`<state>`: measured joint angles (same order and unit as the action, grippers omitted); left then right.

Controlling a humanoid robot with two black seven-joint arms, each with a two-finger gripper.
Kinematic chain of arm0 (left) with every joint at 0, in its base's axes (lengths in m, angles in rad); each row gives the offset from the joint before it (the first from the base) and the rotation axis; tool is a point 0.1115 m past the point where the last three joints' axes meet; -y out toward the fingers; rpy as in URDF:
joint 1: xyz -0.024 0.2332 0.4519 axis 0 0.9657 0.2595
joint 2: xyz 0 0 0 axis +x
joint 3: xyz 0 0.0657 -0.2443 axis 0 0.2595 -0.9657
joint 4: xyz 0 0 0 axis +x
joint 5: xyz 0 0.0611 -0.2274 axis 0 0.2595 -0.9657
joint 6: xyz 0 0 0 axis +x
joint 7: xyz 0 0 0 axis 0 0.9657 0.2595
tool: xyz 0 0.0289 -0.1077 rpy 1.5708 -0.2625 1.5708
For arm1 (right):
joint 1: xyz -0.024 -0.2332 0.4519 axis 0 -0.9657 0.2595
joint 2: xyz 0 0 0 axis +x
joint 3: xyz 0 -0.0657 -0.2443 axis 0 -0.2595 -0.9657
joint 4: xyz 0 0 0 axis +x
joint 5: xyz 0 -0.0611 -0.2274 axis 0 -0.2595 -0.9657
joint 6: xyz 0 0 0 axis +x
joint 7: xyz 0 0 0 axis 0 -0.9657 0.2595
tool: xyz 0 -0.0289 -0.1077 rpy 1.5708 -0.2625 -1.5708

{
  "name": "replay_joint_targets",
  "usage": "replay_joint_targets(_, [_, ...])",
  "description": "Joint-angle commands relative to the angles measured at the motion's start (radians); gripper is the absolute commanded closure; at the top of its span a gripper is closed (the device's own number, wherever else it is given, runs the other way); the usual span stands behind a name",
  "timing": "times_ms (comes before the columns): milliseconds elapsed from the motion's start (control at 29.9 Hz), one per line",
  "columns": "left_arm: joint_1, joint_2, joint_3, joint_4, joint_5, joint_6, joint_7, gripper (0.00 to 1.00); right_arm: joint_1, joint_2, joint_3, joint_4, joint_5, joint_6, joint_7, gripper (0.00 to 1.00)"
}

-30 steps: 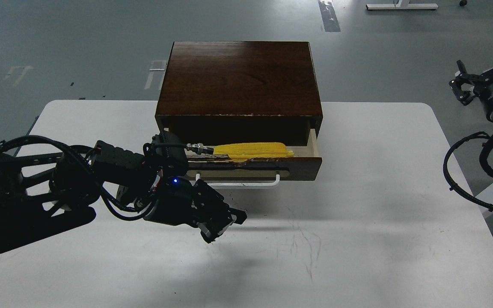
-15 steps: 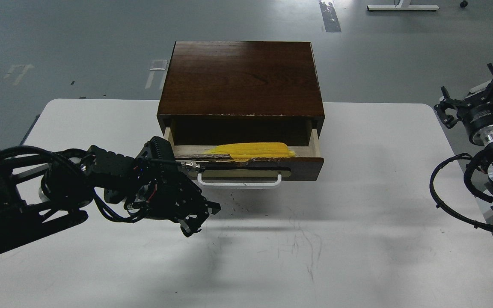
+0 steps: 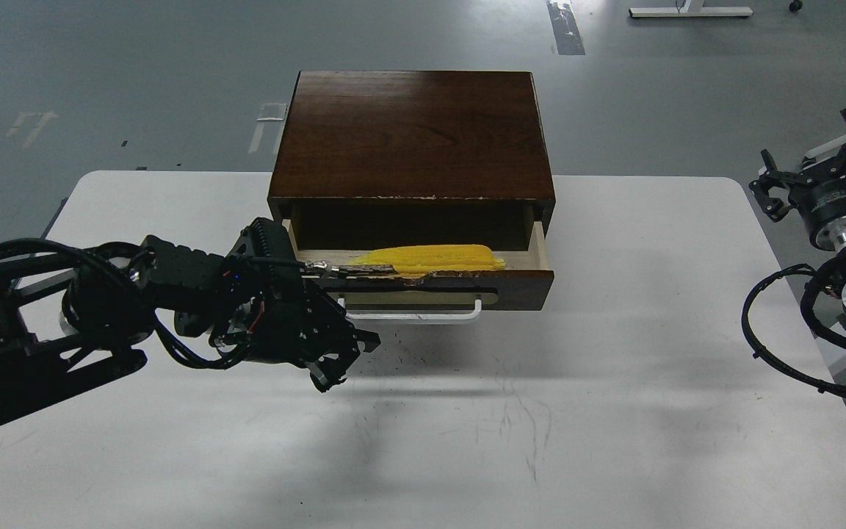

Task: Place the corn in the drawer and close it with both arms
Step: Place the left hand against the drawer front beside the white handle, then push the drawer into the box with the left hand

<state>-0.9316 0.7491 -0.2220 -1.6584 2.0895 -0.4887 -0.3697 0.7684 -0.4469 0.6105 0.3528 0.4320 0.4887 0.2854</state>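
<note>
Since the corn already lies inside, only the closing is left, I judge.
Corn [image 3: 427,258]: bright yellow, bumpy rows, tapered; flat along the front wall of the open drawer.
Drawer [image 3: 518,281]: dark glossy wood, chipped top edge, pale inside, white bar handle [image 3: 416,316].
Left pincer [image 3: 338,360]: at 7 o'clock of the handle, above the white bench [image 3: 614,367], fingers slightly parted, pinching nothing, apart from the front.
Right pincer [image 3: 827,165]: at 3 o'clock, beyond the bench edge, claws spread, idle.
</note>
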Motion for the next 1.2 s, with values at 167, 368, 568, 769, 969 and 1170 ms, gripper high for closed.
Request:
replay_joint_targets(167, [0.002,-0.001,-0.037,0.011,-0.017,0.0,0.003,1.0,0.002,-0.001,-0.023,0.0,0.001,0.0,0.002,0.0])
replay_joint_targets(368, [0.002,0.003,-0.037,0.022,-0.019,0.0,0.006,1.0,0.003,-0.001,-0.025,0.0,0.001,0.0,0.002,0.0])
replay_joint_targets(568, [0.001,-0.008,-0.04,0.071,-0.019,0.0,0.006,1.0,0.005,-0.001,-0.026,0.0,-0.001,0.0,0.002,0.0])
replay_joint_targets(769, [0.001,-0.028,-0.039,0.138,-0.022,0.0,0.005,1.0,0.003,-0.001,-0.026,-0.002,-0.001,0.0,0.002,0.0])
replay_joint_targets(969, [-0.016,-0.03,-0.048,0.157,-0.057,0.0,0.005,1.0,0.006,-0.001,-0.026,-0.014,-0.001,0.0,0.002,0.0])
replay_joint_targets(1170, [-0.022,-0.031,-0.049,0.187,-0.058,0.0,0.005,1.0,0.008,-0.001,-0.028,-0.014,-0.001,0.0,0.002,0.0])
